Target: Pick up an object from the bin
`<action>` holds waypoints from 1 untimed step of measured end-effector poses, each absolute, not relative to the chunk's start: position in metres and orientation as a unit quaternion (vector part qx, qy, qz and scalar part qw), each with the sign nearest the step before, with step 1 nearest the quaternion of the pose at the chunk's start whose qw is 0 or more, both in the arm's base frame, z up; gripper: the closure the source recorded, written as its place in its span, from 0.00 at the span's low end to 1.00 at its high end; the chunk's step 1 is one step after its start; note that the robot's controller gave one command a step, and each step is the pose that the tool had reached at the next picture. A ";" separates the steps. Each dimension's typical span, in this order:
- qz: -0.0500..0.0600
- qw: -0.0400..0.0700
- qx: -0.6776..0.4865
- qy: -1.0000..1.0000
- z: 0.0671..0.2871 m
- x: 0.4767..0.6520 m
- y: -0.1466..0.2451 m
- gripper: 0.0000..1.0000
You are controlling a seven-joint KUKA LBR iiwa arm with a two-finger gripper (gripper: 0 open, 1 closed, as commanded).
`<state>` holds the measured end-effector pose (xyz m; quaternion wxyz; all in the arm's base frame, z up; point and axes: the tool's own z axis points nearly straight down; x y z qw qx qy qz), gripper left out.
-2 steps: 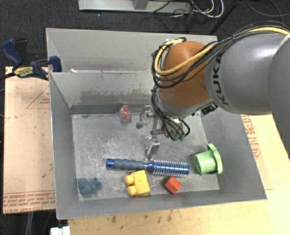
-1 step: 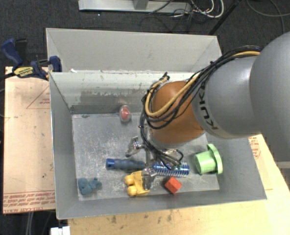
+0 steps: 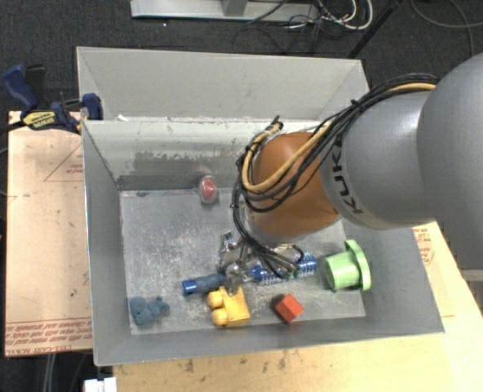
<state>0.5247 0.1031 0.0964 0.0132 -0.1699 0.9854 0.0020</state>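
My gripper (image 3: pixel 235 269) hangs low in the front middle of the bin, its metal fingers just above a blue cylindrical piece (image 3: pixel 201 284) and a yellow blocky toy (image 3: pixel 229 307). A blue-and-white patterned thing (image 3: pixel 284 269) lies right beside the fingers, partly under the wrist. Nothing shows clearly between the fingers.
A small red block (image 3: pixel 287 307) and a green spool (image 3: pixel 346 269) lie to the right near the front. A dull blue lump (image 3: pixel 148 309) sits in the front left corner. A red-pink ball (image 3: pixel 207 189) rests against the back wall. The arm's orange cover and cables overhang the bin's middle.
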 end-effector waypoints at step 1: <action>0.000 0.005 -0.187 0.982 0.196 0.533 0.104 1.00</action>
